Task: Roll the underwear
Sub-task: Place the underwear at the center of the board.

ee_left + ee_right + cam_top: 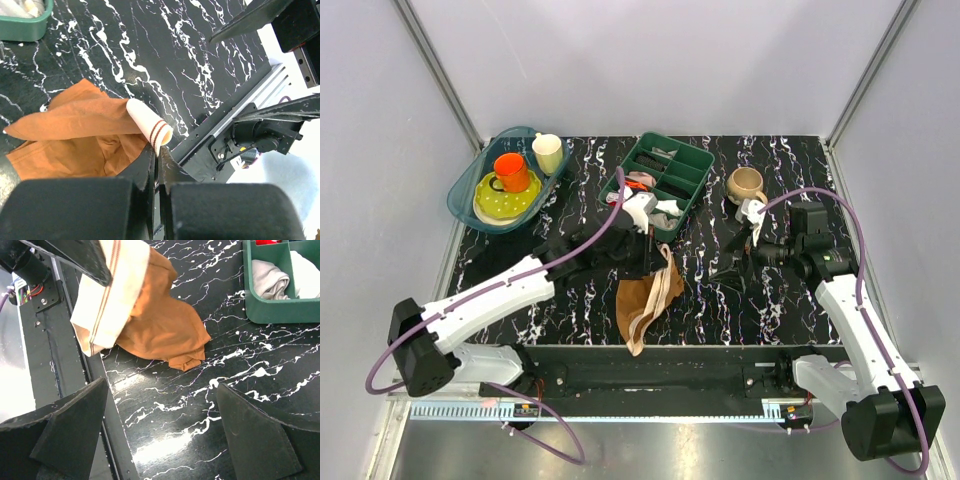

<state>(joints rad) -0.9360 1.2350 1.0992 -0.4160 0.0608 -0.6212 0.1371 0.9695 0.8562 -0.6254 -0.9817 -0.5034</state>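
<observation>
Right gripper (161,386) at six o'clock, fingers spread wide, nothing but black marbled table (240,355) between them. Up at eleven o'clock there's the underwear (160,325), rust-brown and crumpled, its lower end resting on the table. Its cream waistband (112,295) with thin dark stripes drapes toward the table's edge. The left gripper (95,265) presses dark across that waistband. At one o'clock, a green tray (260,315) with a grey-white cloth roll (270,277) inside.
</observation>
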